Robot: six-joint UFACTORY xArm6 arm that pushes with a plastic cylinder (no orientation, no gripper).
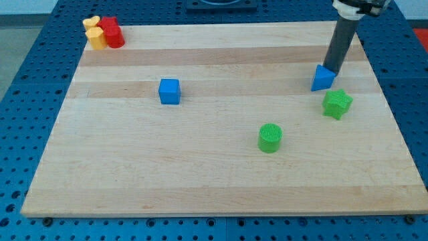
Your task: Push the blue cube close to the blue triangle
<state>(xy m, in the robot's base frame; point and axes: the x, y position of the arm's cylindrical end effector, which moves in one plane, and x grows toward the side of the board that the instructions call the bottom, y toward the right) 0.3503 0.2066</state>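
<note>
The blue cube [169,91] sits on the wooden board [200,174], left of the middle. The blue triangle [322,78] lies far to the view's right, near the board's right edge. My tip [332,71] is at the triangle's upper right side, touching or almost touching it, and far from the cube. The dark rod rises from there toward the view's top right.
A green star-shaped block [337,104] lies just below the triangle. A green cylinder [270,137] stands lower, near the middle. A yellow block [95,33] and a red block [112,32] are together at the board's top left corner.
</note>
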